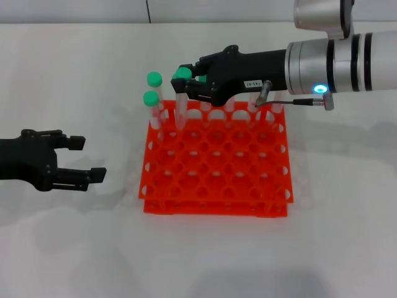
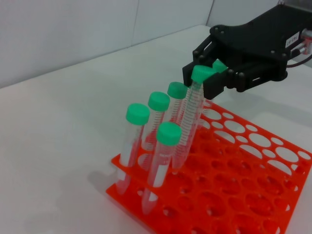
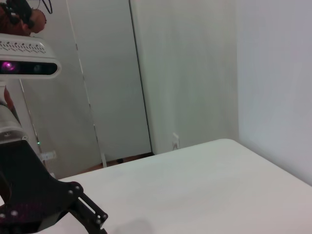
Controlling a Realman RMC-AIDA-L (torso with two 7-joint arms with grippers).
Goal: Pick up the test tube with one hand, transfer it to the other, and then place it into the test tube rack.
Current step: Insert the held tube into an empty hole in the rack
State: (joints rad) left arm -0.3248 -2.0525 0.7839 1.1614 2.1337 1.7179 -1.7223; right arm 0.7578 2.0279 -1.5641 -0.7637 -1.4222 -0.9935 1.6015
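My right gripper, black with a white label, is shut on the green cap of the test tube over the back left part of the orange-red rack. In the left wrist view the same gripper holds the tube tilted, with its lower end above the rack. Several other green-capped tubes stand in the rack's back left corner. My left gripper, plain black, is open and empty, low to the left of the rack.
The rack stands on a white table. Two of the standing tubes rise just left of the held one. A thin cable hangs under the right wrist above the rack's back edge.
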